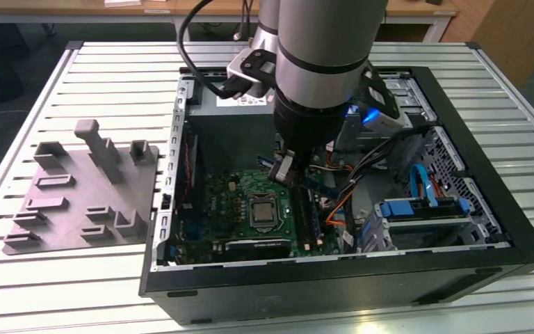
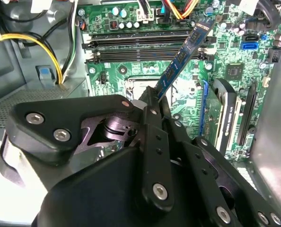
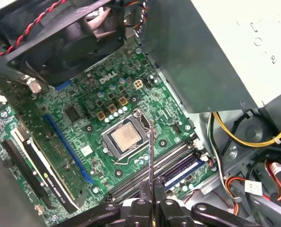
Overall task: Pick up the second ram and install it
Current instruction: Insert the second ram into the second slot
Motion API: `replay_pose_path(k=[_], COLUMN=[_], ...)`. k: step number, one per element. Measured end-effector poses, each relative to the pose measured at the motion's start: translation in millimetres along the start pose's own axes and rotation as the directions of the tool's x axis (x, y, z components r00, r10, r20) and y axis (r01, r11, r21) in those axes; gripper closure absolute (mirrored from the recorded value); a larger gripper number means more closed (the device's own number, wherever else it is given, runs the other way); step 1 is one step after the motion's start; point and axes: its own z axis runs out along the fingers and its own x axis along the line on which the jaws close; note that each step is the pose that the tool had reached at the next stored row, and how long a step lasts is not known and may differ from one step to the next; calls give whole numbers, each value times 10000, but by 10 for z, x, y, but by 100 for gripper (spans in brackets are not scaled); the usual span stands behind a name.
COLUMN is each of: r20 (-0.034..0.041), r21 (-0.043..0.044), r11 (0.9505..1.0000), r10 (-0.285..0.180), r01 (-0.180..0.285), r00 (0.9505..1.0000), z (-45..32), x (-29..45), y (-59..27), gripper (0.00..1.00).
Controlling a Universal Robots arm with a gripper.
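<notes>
Because the ram (image 2: 180, 56) is a thin, flat circuit board, I judge it light and stiff along its length but easy to harm. It would not stand twisting or a crooked push, its contact edge and chips are best left untouched, and its smooth faces could slip in a loose pinch. The best hold, to my mind, is across the two flat faces near the middle, square to the board. That is about how the gripper (image 2: 152, 94) has it: the black fingers are closed near the middle, and the rest stands out on both sides of them. In the second wrist view the ram is a long dark strip with a blue sheen and a row of black chips and small pale marks along it. In the first wrist view it is edge-on, a mere thin line. It hangs in the air inside the case (image 1: 341, 278), over the motherboard (image 3: 60, 101) near the CPU socket (image 3: 126, 137), clear of the slots (image 3: 171, 158) and not seated in any. The outermost slot looks filled by a bluish stick (image 3: 183, 171), though I cannot be sure.
</notes>
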Motion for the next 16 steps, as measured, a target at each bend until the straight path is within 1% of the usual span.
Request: replay_pose_path(k=[4,8,12,16], r20=[12,27,41,56], r21=[31,62,93,122], r11=[9994,9976,9945,9903], r10=[339,691,1047,1386], r01=[-339,-692,-1047,-1387], r00=[9994,9976,9945,9903], z=[2,5,7,9], x=[0,0,1,1], y=[0,0,0,0], gripper=[86,86,86,86])
